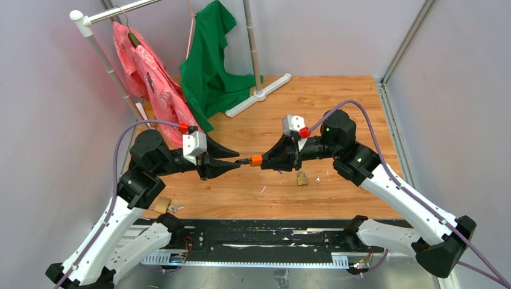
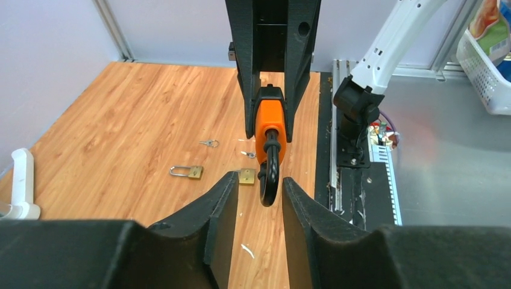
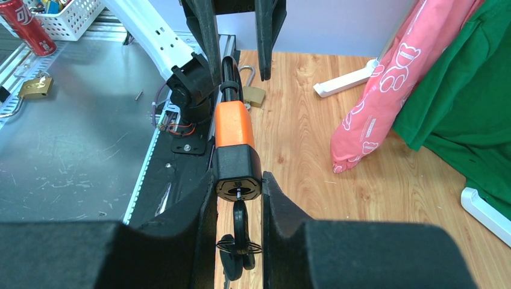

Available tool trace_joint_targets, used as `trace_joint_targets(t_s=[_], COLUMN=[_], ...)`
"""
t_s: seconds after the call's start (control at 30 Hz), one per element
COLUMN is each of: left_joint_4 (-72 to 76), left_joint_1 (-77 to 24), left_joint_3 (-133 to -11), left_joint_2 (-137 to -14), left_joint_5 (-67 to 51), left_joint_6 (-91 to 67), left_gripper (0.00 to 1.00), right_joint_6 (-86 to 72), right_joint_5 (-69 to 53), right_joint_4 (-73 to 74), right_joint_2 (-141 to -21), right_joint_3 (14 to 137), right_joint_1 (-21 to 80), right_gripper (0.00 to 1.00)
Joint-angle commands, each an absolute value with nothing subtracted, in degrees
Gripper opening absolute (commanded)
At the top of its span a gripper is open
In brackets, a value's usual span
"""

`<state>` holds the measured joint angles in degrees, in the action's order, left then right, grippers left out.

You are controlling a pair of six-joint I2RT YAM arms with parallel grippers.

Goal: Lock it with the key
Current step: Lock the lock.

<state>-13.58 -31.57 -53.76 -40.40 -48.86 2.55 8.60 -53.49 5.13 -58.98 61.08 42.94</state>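
Looking down from above, the right gripper point(image 1: 265, 161) clamped the orange padlock point(image 1: 257, 160) in mid-air over the wooden table point(image 1: 337, 108), facing the left gripper point(image 1: 232, 158). Left wrist view: left fingers point(image 2: 220, 208) stood slightly apart astride the black shackle point(image 2: 269, 174), contact unclear; a white basket point(image 2: 485, 66) held packets. Right wrist view: a key point(image 3: 240, 220) hung from the padlock's base; another basket point(image 3: 57, 21) held small items.

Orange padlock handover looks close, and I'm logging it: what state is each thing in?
Orange padlock: held mid-air, key inserted.
Key: hanging from the padlock's base.
Right hand: shut on the padlock body.
Left hand: open around the shackle.
Brass padlock: lying on the table.
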Motion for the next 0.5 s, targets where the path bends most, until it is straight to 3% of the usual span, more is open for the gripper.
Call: trace_joint_targets(t_s=[0.0,0.07,0.2,0.47], left_joint_4=[-12.8,-12.8,-12.6,-2.0], left_joint_1=[-31.2,-31.2,-31.2,-31.4], left_joint_3=[-53.1,-53.1,-53.1,-50.1], left_joint_2=[-40.9,-40.8,-40.7,-40.9], left_joint_5=[-49.3,-49.2,-49.1,-51.3], left_joint_6=[1.8,1.8,1.9,-5.3], left_gripper=[0.39,0.35,0.0,0.0], right_joint_6=[8.2,8.3,8.4,6.8], right_joint_5=[-53.0,-53.0,-52.8,-49.5], right_joint_4=[1.8,2.0,2.0,-3.0], right_joint_2=[-57.4,-57.4,-57.4,-58.2], right_joint_3=[61.7,61.7,61.6,61.7], right_joint_1=[42.3,42.2,42.2,42.2], right_gripper=[0.0,0.0,0.0,0.0])
